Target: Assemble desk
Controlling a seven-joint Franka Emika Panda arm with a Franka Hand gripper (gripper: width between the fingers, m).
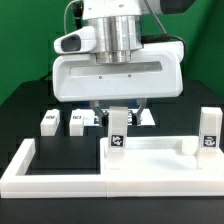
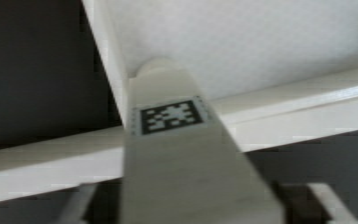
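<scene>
I judge the leg at eight o'clock on the tabletop light, stiff, probably slick; I'd take its flat sides. The end effector straddles it; whether clamped, I cannot tell.

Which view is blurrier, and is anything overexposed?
Wrist view: soft all over, the close tagged leg out of focus, its tag smeared. Exterior view: sharper, evenly lit; the white border fence is nearly blown out, with little shading on it.
</scene>
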